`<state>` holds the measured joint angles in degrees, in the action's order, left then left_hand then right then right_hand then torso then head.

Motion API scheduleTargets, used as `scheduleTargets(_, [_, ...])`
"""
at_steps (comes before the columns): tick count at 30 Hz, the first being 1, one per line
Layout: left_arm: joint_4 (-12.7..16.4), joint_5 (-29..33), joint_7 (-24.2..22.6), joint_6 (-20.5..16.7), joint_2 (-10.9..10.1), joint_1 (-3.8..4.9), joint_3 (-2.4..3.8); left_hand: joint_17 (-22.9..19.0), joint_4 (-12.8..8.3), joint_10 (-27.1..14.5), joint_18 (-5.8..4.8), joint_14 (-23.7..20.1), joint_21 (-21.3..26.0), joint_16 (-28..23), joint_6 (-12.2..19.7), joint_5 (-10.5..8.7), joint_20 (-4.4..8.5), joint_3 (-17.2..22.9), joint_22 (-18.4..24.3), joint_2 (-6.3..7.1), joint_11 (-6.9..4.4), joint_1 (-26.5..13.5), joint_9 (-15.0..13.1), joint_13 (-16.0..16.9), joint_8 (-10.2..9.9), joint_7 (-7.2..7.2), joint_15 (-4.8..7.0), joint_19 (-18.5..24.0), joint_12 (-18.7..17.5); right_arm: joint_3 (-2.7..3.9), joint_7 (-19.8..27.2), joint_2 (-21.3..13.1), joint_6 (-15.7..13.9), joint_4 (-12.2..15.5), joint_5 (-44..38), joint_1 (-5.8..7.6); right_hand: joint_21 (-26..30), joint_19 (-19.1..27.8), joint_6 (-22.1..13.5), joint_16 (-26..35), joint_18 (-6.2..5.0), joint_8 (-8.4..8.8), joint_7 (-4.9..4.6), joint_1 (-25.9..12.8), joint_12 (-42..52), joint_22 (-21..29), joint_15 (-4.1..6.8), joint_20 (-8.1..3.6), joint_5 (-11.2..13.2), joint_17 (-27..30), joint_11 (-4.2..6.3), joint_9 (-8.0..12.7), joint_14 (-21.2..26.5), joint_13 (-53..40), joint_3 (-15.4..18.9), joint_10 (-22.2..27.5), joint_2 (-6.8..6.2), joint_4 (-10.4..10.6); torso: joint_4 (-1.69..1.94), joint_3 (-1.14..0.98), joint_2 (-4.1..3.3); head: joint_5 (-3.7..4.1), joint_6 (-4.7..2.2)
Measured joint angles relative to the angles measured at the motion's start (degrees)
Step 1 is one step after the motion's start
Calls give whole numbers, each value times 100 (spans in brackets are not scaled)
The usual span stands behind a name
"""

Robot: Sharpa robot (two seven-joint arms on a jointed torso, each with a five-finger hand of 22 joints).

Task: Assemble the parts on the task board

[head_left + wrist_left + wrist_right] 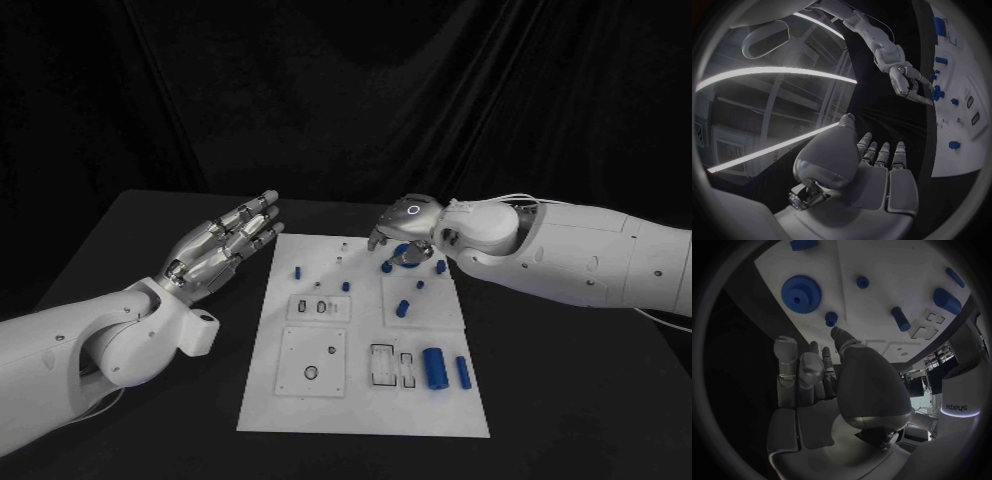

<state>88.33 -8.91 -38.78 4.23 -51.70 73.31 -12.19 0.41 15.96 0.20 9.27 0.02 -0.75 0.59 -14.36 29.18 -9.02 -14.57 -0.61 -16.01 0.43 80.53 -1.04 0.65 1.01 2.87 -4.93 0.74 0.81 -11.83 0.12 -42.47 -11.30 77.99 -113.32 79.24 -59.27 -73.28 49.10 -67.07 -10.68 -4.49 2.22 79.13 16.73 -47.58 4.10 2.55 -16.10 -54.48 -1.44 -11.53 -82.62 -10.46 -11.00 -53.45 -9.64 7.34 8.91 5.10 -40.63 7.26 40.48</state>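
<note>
Silver fingers of my left hand [219, 243] are stretched out flat and apart, holding nothing; it hovers over the black table [130, 250] just off the left edge of the task board [361, 410], level with the board's far half, and in the left wrist view the same hand [879, 165] shows its fingers straight and side by side, clear of everything. On the white board I see, going from its left edge, a small blue peg [299, 270] near the far left corner, two pale recessed plates further along toward the near edge, then a short blue peg [402, 307] around the middle, and toward the near right a thick blue cylinder [434, 366] with a thinner blue rod [463, 372] just beside it. My right hand [408, 232] sits over the far right part of the board, fingers curled downward above a blue gear [392, 264]. From the right wrist view the gear [801, 294] lies flat on the board with a small blue peg [831, 318] next to it, and the hand's fingertips [837, 332] come close to that peg; I cannot tell whether they touch it or grip anything.
</note>
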Motion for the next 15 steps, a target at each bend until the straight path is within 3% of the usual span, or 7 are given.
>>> scheduleTargets(7, [-31,-1,0,39,24,0,0,0,0,0,0,0,0,0,0,0,0,0,0,0,0,0,-1,0,0,0,0,-3,0,1,-2,31,-17,-44,-16,-53,-1,42,1,0,0,0,0,0,69,-79,-1,-39,-276,1,0,-78,1,-151,-3,4,0,-3,40,30,-49,56,-15])
scheduleTargets(8, [-35,-2,0,47,29,0,0,0,0,0,0,0,0,0,0,0,0,0,0,0,0,0,-1,0,0,0,0,-2,0,1,-2,31,-17,-49,-12,-56,-1,61,1,0,1,0,-1,0,70,-81,-1,-22,-277,1,0,-89,2,-177,-91,4,0,-90,47,34,-55,66,-15])
scheduleTargets(14, [-64,-3,0,77,42,0,1,0,0,0,0,0,0,0,1,0,0,0,0,0,1,0,-1,0,0,0,0,-2,0,1,-5,21,-14,-56,19,-71,-2,96,44,1,1,0,-41,0,109,-109,-1,-30,-410,4,26,-141,2,-292,-95,40,-1,-94,71,32,-81,92,-29])
scheduleTargets(15, [-73,-3,0,82,43,0,1,0,0,0,0,0,0,0,2,0,0,0,0,0,1,0,-1,0,0,1,0,-1,0,1,-7,19,-13,-56,26,-74,-2,98,44,1,1,0,-41,0,110,-109,-1,-30,-410,5,-20,-161,2,-307,-95,122,-1,-94,71,30,-82,92,-29])
